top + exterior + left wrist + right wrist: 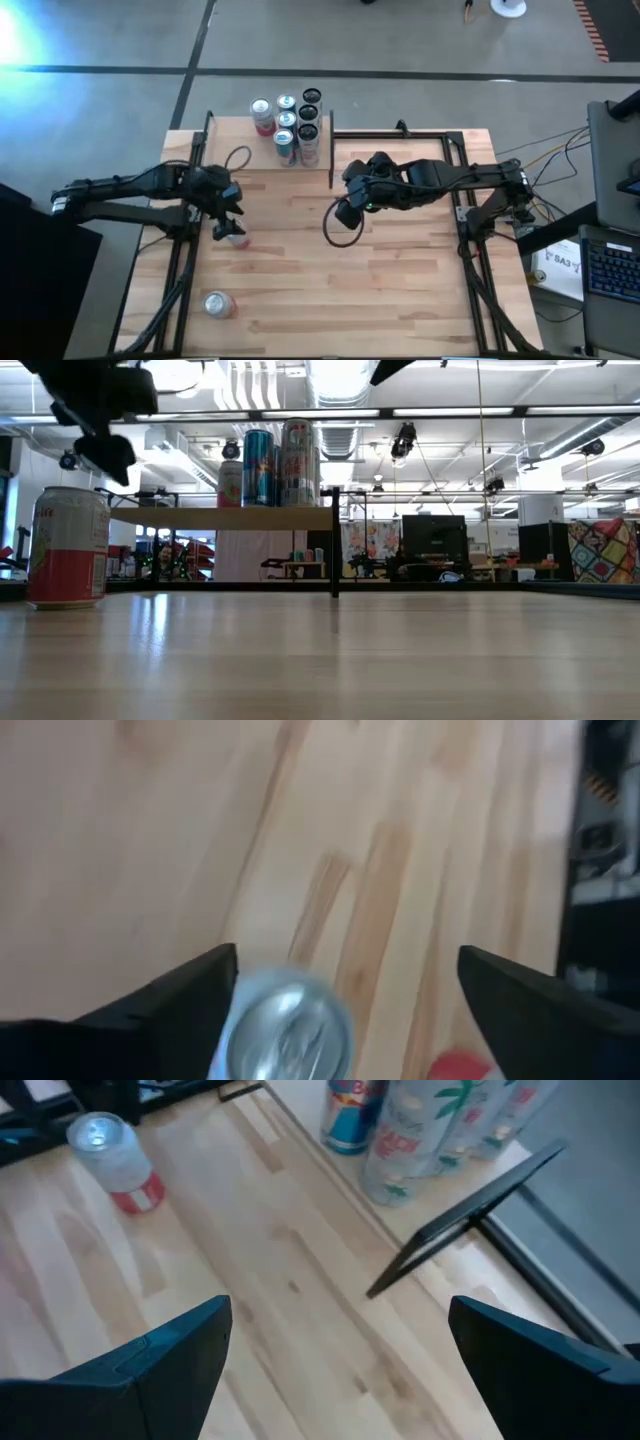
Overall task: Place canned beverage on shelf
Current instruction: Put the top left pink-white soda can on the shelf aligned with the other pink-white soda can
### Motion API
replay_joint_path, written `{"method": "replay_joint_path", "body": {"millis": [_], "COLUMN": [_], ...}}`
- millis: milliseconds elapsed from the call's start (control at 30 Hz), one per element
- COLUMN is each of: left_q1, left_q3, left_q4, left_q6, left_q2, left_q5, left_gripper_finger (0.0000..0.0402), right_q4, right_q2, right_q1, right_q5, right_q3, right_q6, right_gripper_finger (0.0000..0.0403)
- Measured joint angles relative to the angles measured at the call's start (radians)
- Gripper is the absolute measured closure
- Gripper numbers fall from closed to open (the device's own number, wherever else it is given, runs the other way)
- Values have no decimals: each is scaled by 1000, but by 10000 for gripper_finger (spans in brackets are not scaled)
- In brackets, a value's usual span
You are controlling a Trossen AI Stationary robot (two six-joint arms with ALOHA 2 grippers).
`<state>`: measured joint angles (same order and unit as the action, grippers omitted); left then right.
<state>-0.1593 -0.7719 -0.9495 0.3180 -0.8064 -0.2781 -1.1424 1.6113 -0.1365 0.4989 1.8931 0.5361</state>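
A red-and-white can (236, 238) stands upright on the surface (400, 300), near its left side and well apart from the shelf (268, 150). The left end effector (226, 228) hovers right above it, fingers spread and gripping nothing (the can top shows between them). Another can (218, 304) lies nearer the front edge. The right end effector (345, 212) waits mid-surface, wide open and empty.

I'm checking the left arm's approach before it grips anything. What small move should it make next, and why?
Probably lower the left gripper straight down around the red-and-white can, then close. Its jaws stand open above the can's silver top, which sits nearer one finger, so a slight centring first would help. The can stands upright on the table, not yet on the shelf.
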Motion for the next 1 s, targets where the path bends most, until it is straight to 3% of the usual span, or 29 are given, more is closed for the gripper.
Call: {"method": "replay_joint_path", "body": {"millis": [200, 367, 600, 800, 1000], "left_q1": [0, 0, 1, 2, 13], "left_q3": [-5, -5, -1, -1, 0], "left_q4": [-174, -175, -173, -164, -156], "left_q6": [1, -69, -194, -246, -274], "left_q2": [-61, -77, -105, -155, -174], "left_q5": [1, 9, 141, 118, 31], "left_gripper_finger": [10, 11, 22, 24, 38], "right_q4": [-51, -84, -81, -81, -85], "right_q2": [-14, -16, -15, -20, -21], "right_q1": [39, 90, 117, 117, 115], "right_q5": [26, 25, 17, -9, -11], "right_q3": [0, -2, -33, -67, -72], "right_q6": [-38, -87, -119, -118, -111], "right_gripper_finger": [39, 39, 39, 39, 39]}}
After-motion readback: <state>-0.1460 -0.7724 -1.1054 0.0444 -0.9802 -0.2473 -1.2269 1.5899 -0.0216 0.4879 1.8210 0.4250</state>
